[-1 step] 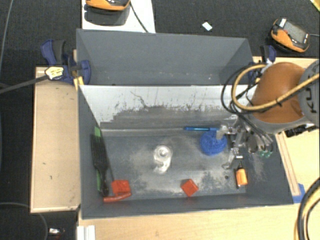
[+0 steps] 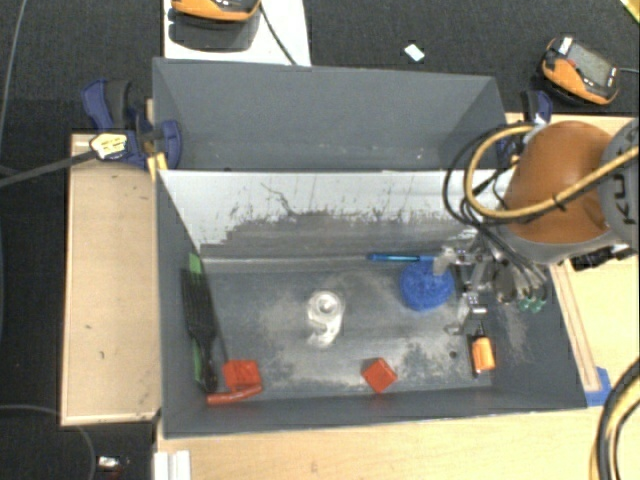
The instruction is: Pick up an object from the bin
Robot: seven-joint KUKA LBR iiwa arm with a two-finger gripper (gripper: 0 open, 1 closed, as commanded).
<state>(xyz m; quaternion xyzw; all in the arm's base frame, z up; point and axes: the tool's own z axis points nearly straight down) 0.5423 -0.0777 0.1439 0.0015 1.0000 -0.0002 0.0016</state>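
Observation:
My gripper (image 2: 473, 286) hangs low at the right side of the bin, under the orange wrist cover. Just left of it, touching or nearly so, lies a blue scrubber (image 2: 424, 289) with a fluffy head and a thin blue handle pointing left. A small orange cylinder (image 2: 482, 354) lies on the floor just below the gripper. Nothing shows held in the gripper.
A clear plastic piece (image 2: 323, 316) sits mid-bin. A red block (image 2: 378, 374) lies near the front wall. At the left wall, a black and green brush (image 2: 200, 320) lies lengthwise, with a red-orange piece (image 2: 238, 379) at its lower end.

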